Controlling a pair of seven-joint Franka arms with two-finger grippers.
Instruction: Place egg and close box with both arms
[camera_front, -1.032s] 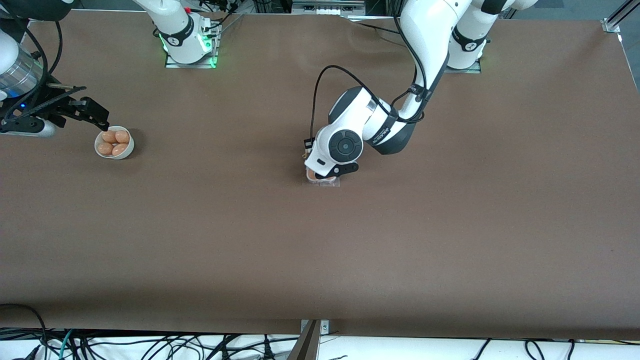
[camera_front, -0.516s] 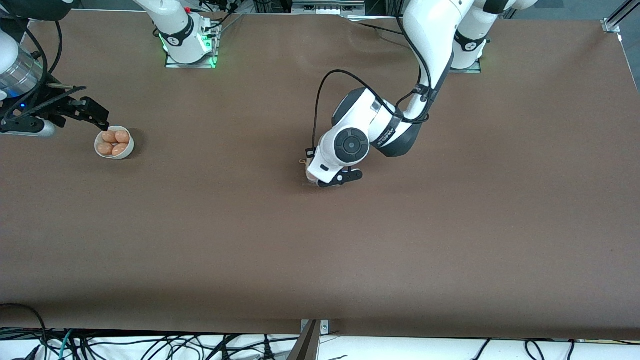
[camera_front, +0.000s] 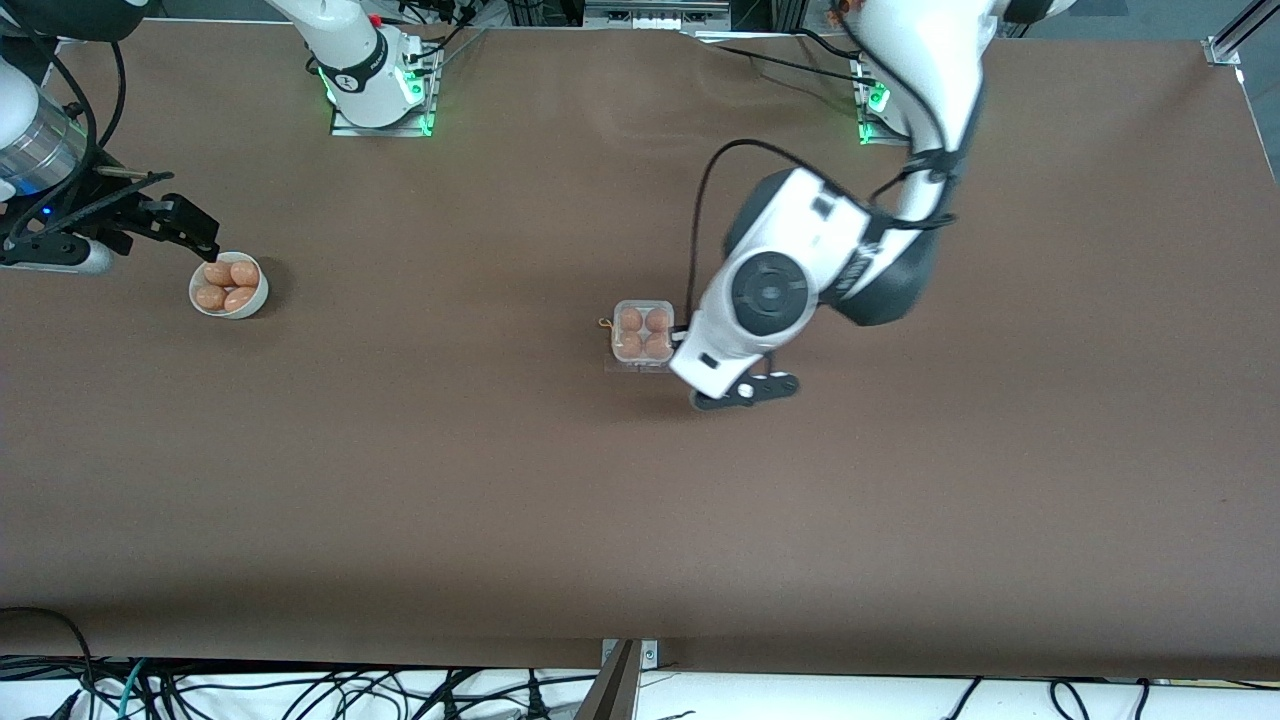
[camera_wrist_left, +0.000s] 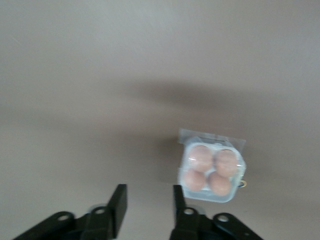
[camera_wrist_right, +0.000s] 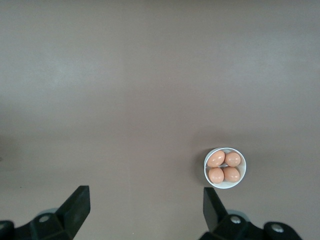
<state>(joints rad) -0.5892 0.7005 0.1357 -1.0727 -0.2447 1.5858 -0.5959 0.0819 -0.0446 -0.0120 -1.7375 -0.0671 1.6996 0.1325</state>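
**Four Eggs in the Box, My Pincers Are Away**

Since a second ago, my left arm has swung away from the box (camera_front: 641, 335) toward its own end of the table (camera_front: 400, 480). Before, it covered the box. Now the box shows whole.

The box sits near the middle of the brown table. All four round cells have an orange-brown egg in them. I cannot pick out which egg (camera_wrist_left: 202, 157) is the one just put in, because they all look the same. The clear lid looks to be lying over the eggs, but I cannot tell if it is snapped tight.

My left gripper (camera_front: 745, 392) hangs over bare table just beside the box, a bit nearer the front camera. In the left wrist view my two black fingers (camera_wrist_left: 119, 202) stand apart with a gap between them, and nothing is in the gap. The box is apart from them, not touching.

My right arm waits at its own end of the table. My right gripper (camera_wrist_right: 145, 205) hangs over bare table near the white bowl (camera_front: 229, 287), with its fingers spread wide and holding nothing. The bowl has four more orange-brown eggs (camera_wrist_right: 223, 166) in it.

My left arm has a round dark cap on its wrist. I see no words that I can read on the box, the bowl or the arms.
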